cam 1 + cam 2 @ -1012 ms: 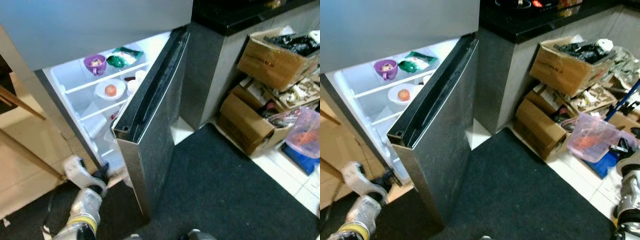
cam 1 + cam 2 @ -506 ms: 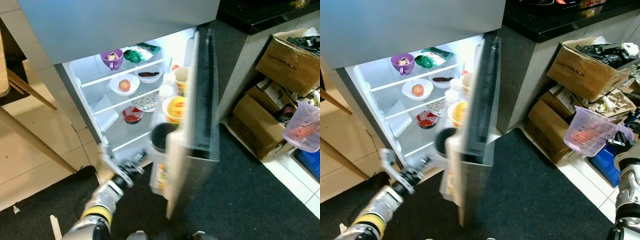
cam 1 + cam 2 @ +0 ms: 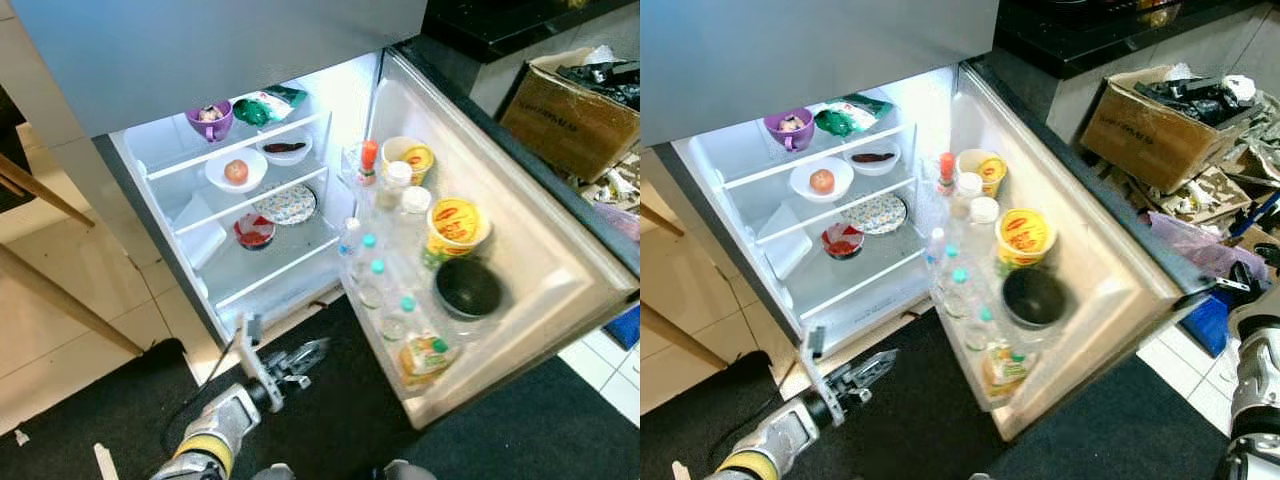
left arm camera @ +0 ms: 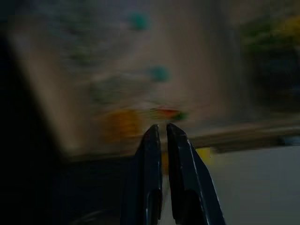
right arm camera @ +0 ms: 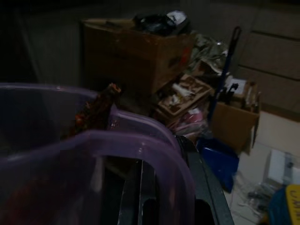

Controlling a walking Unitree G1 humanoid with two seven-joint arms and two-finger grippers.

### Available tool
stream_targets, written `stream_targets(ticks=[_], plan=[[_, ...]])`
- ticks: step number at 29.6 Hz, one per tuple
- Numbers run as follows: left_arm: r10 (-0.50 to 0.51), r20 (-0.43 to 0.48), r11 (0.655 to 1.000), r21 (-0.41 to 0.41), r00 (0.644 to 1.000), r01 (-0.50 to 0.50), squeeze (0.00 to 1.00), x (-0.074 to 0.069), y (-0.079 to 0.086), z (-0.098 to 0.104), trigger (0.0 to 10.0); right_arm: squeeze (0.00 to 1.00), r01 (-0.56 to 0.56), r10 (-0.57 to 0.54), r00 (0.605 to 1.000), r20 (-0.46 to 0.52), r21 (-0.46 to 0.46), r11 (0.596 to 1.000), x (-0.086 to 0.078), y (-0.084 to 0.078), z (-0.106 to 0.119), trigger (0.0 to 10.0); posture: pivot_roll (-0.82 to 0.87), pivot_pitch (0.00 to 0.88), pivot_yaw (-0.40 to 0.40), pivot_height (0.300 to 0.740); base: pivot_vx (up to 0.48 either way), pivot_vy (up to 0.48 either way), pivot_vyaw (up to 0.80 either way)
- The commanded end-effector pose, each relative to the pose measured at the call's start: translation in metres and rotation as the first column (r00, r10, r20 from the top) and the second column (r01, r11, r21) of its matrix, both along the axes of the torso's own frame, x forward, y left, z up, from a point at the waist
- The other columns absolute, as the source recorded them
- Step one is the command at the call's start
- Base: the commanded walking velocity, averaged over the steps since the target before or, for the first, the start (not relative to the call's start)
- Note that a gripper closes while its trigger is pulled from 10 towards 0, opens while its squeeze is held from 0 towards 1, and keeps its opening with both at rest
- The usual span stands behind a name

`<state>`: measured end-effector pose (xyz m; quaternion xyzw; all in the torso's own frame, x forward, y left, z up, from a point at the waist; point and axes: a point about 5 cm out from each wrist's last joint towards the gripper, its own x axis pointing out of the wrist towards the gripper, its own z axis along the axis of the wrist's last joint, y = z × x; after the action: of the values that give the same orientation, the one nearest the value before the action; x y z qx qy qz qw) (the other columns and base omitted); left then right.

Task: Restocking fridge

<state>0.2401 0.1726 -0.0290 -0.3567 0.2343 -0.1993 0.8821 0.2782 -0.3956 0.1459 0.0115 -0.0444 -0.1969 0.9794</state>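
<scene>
Left eye view showed the fridge [image 3: 150, 60] with its lower door [image 3: 520, 250] swung wide open, the lit white interior exposed. On the top clear shelf sat a purple cup [image 3: 209, 120] and a green packet [image 3: 262, 106]; the shelf below carried a white plate with a reddish fruit [image 3: 236, 170] and a small bowl [image 3: 284, 148]; lower still stood a patterned plate [image 3: 289, 203] and a red-filled bowl [image 3: 254, 231]. Below the fridge, over the dark mat [image 3: 330, 440], the left claw [image 3: 312, 352] pointed toward the door, its black fingers drawn together with only a thin slit between them, holding nothing. The door's inner racks held a red-capped bottle [image 3: 368, 160], white-lidded jars [image 3: 398, 180], teal-capped bottles [image 3: 372, 280], a yellow tub [image 3: 455, 225] and a black bowl [image 3: 467, 288]. At the far right, beside the cardboard boxes [image 3: 1160, 105], the right claw [image 5: 140, 187] was clamped on the handle of a translucent purple measuring jug [image 5: 70, 154] with something reddish inside.
</scene>
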Motion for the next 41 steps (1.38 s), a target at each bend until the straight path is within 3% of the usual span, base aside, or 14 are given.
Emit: stream_targets(ticks=[1, 3, 6, 10, 18, 19, 20, 23, 25, 30, 32, 35, 40, 41], plan=[[0.052, -0.064, 0.996, 0.071, 0.997, -0.048, 0.0, -0.011, 0.01, -0.01, 10.0, 0.0, -0.079, 0.079, 0.997, -0.002, 0.005, 0.997, 0.003, 0.009, -0.005, 10.0, -0.01, 0.079, -0.028, 0.74, 0.0, 0.0, 0.0], [0.142, -0.117, 0.978, 0.172, 0.983, -0.121, 0.0, -0.022, 0.025, -0.019, 10.0, 0.0, -0.206, 0.205, 0.978, 0.022, 0.013, 0.979, 0.008, 0.023, -0.007, 10.0, -0.01, 0.079, -0.028, 0.74, 0.0, 0.0, 0.0], [0.168, -0.131, 0.969, 0.207, 0.977, -0.138, 0.0, -0.026, 0.029, -0.022, 10.0, 0.0, -0.26, 0.259, 0.965, 0.03, 0.017, 0.965, 0.009, 0.029, -0.008, 10.0, -0.01, 0.079, -0.028, 0.74, 0.0, 0.0, 0.0], [0.211, -0.243, 0.95, 0.281, 0.947, -0.139, 0.0, -0.057, 0.037, -0.041, 10.0, 0.0, -0.479, 0.475, 0.874, 0.101, 0.01, 0.878, 0.016, 0.06, -0.005, 10.0, -0.01, 0.076, -0.029, 0.74, 0.0, 0.0, 0.0], [0.214, -0.257, 0.947, 0.29, 0.942, -0.136, 0.0, -0.062, 0.037, -0.043, 10.0, 0.0, -0.494, 0.491, 0.863, 0.115, 0.0, 0.869, 0.017, 0.062, -0.003, 10.0, -0.01, 0.076, -0.029, 0.74, 0.0, 0.0, 0.0], [0.214, -0.285, 0.946, 0.298, 0.934, -0.127, 0.0, -0.07, 0.035, -0.048, 10.0, 0.0, -0.465, 0.461, 0.864, 0.203, -0.029, 0.885, 0.022, 0.057, 0.02, 10.0, -0.02, 0.078, -0.033, 0.74, 0.0, 0.0, 0.0], [0.214, -0.285, 0.946, 0.298, 0.934, -0.127, 0.0, -0.07, 0.035, -0.048, 10.0, 0.0, -0.465, 0.461, 0.864, 0.203, -0.029, 0.885, 0.022, 0.057, 0.02, 10.0, -0.02, 0.078, -0.033, 0.74, 0.0, 0.0, 0.0], [0.224, -0.314, 0.942, 0.314, 0.923, -0.122, 0.0, -0.08, 0.033, -0.053, 10.0, 0.0, -0.433, 0.431, 0.817, 0.384, -0.086, 0.897, 0.026, 0.048, 0.071, 10.0, -0.02, 0.079, -0.037, 0.74, 0.0, 0.0, 0.0], [0.226, -0.311, 0.941, 0.314, 0.923, -0.124, 0.0, -0.079, 0.033, -0.053, 10.0, 0.0, -0.437, 0.436, 0.805, 0.402, -0.096, 0.894, 0.026, 0.048, 0.078, 10.0, -0.02, 0.079, -0.037, 0.74, 0.0, 0.0, 0.0], [0.235, -0.206, 0.943, 0.285, 0.95, -0.172, 0.0, -0.05, 0.03, -0.038, 10.0, 0.0, -0.5, 0.511, 0.68, 0.525, -0.178, 0.848, 0.027, 0.067, 0.124, 10.0, -0.02, 0.08, -0.037, 0.74, 0.0, 0.0, 0.0], [0.239, -0.185, 0.943, 0.278, 0.953, -0.182, 0.0, -0.045, 0.03, -0.035, 10.0, 0.0, -0.511, 0.524, 0.665, 0.533, -0.187, 0.839, 0.027, 0.07, 0.127, 10.0, -0.02, 0.08, -0.037, 0.74, 0.0, 0.0, 0.0], [0.279, -0.039, 0.939, 0.221, 0.96, -0.264, 0.0, -0.006, 0.034, -0.009, 10.0, 0.0, -0.562, 0.578, 0.603, 0.55, -0.221, 0.797, 0.029, 0.087, 0.143, 10.0, -0.02, 0.081, -0.039, 0.74, 0.0, 0.0, 0.0], [0.295, 0.094, 0.937, 0.168, 0.951, -0.307, 0.0, 0.026, 0.037, 0.019, 10.0, 0.0, -0.664, 0.681, 0.518, 0.518, -0.259, 0.702, 0.027, 0.115, 0.148, 10.0, -0.02, 0.082, -0.039, 0.74, 0.0, 0.0, 0.0], [0.295, 0.094, 0.937, 0.168, 0.951, -0.307, 0.0, 0.026, 0.037, 0.019, 10.0, 0.0, -0.664, 0.681, 0.518, 0.518, -0.259, 0.702, 0.027, 0.115, 0.148, 10.0, -0.02, 0.082, -0.039, 0.74, 0.0, 0.0, 0.0]])
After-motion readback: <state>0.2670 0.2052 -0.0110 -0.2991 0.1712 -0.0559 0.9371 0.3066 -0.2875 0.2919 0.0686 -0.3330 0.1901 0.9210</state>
